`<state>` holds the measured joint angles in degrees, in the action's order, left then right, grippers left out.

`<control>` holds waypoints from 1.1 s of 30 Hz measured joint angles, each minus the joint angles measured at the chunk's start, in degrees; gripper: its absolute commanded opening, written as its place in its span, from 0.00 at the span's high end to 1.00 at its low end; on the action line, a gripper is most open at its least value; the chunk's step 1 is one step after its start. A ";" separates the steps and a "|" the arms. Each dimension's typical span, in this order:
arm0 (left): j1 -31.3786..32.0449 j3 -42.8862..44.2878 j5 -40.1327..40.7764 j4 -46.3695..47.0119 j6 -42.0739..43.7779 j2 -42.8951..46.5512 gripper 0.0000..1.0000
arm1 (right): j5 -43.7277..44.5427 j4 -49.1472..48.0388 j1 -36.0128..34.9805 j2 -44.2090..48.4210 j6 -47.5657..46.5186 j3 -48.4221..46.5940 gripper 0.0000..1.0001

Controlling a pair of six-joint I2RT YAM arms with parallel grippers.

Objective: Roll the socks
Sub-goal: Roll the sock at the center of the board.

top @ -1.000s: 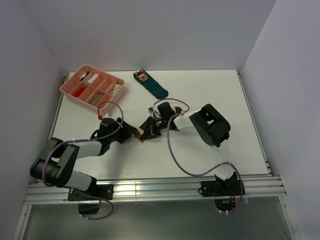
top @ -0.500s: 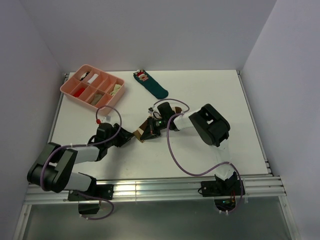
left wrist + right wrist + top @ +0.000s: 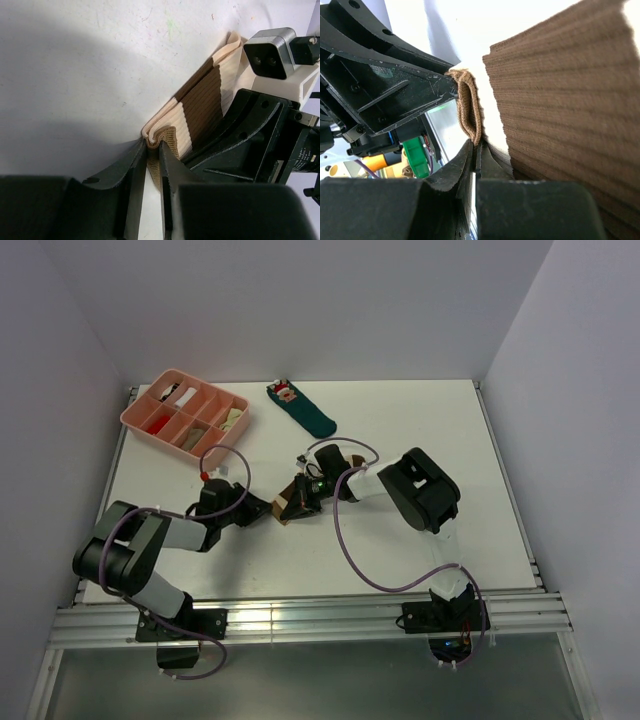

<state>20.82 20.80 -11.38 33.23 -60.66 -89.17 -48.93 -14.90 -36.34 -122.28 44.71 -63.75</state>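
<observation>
My L gripper (image 3: 153,148) is pinched narrow on the folded end of the socks (image 3: 200,97). Long axis runs away twd R gripper (image 3: 474,150), clamped opp. side.

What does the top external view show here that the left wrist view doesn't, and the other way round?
Only top external: the pink tray at the far left of the table, and the teal sock lying beside it. Only left wrist: the folded end of the socks pinched in the left claw. Both: the left claw and the right claw meeting nose to nose at the socks, mid-table.
</observation>
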 measured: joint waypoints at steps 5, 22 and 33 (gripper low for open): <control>0.00 1.18 -0.66 0.66 -0.13 -1.79 0.75 | 0.13 0.37 0.00 0.00 -0.13 -0.11 0.78; 2.69 10.73 4.46 -17.46 1.31 -0.68 0.97 | 22.95 21.70 -4.52 12.85 -15.28 -3.34 0.48; 3.82 17.09 7.43 -30.25 4.85 -0.59 0.99 | 50.29 18.53 -16.94 25.18 -28.72 2.29 0.51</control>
<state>24.64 37.89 -3.95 2.98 -55.81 -89.76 1.37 3.64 -53.28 -97.10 15.99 -61.45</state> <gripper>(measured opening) 0.115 0.499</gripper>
